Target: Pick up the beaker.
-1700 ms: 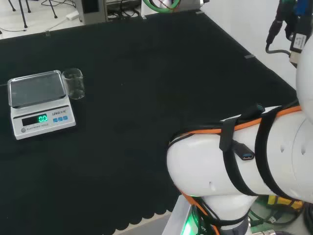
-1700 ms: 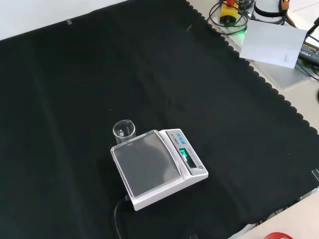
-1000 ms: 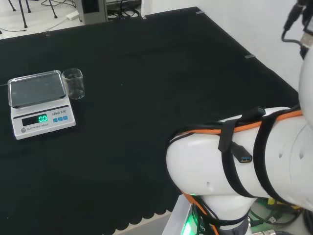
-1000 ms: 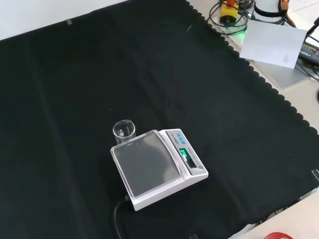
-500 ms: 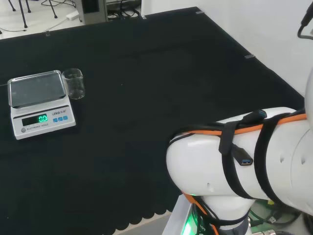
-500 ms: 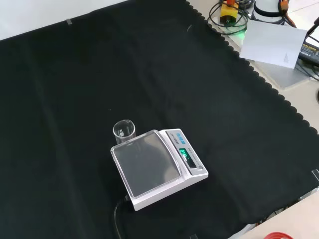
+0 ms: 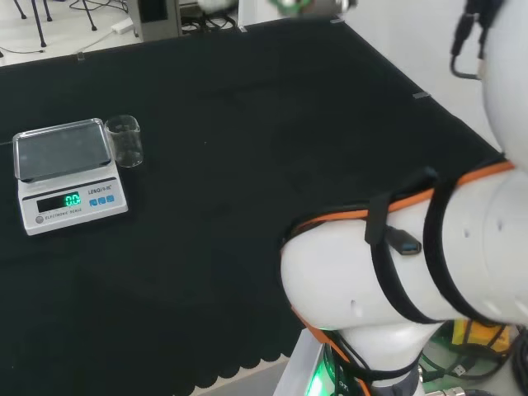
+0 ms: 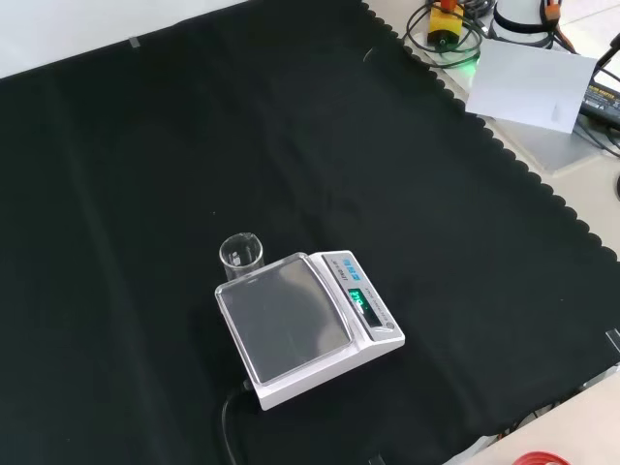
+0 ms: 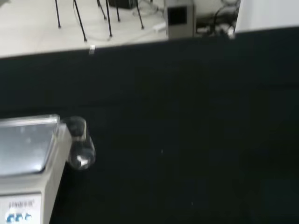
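Head view: arm links have shifted, beaker (image 7: 124,141) stays untouched at the scale's (image 7: 66,176) 3 o'clock; robot hand's state unclear, so approach is only starting.

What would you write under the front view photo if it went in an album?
A clear beaker stands upright beside a white scale on black cloth.

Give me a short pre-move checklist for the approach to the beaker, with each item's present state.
1. Beaker upright on the cloth: ok.
2. Beaker off the scale pan, standing close beside it: ok; whether they touch: cannot tell.
3. Beaker looks empty: ok.
4. Cloth around the beaker's far side free of other things: ok.
5. Hand's finger pose: cannot tell.
6. Beaker in the wrist camera's sight: ok.
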Tool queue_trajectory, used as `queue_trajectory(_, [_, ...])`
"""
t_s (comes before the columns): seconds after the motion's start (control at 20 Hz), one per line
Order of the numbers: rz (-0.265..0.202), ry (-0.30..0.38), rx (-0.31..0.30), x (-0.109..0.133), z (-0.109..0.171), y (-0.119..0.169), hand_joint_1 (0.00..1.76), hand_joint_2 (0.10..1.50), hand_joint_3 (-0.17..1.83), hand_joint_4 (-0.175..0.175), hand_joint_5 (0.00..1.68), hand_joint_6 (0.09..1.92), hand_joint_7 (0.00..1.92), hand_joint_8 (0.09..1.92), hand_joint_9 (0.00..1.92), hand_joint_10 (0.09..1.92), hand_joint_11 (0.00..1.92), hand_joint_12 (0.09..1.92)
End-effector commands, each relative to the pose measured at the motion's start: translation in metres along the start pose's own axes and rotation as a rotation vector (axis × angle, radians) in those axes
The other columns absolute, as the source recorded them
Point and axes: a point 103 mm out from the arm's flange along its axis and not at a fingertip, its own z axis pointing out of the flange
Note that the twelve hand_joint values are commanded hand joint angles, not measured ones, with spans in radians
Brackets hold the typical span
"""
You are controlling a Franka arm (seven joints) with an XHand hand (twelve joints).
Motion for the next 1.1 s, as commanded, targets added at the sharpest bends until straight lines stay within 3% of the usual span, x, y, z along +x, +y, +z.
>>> queue_trajectory(0.05, [-0.051,0.056,0.095,0.015,0.096,0.047,0.57,0.68,0.15,0.017,0.24,0.09,0.31,0.69,0.33,0.8,0.0,1.52])
queue_trajectory(0.45, [-0.134,0.017,0.067,0.052,0.148,0.089,0.58,0.69,0.13,0.04,0.12,0.09,0.18,0.71,0.26,0.83,0.0,1.5])
queue_trajectory(0.85, [-0.206,0.021,0.113,0.068,0.174,0.137,0.58,0.7,0.12,0.037,0.13,0.09,0.16,0.72,0.24,0.84,0.0,1.47])
queue_trajectory(1.1, [-0.216,0.023,0.13,0.093,0.189,0.158,0.58,0.7,0.12,0.038,0.12,0.09,0.14,0.71,0.23,0.84,0.0,1.46])
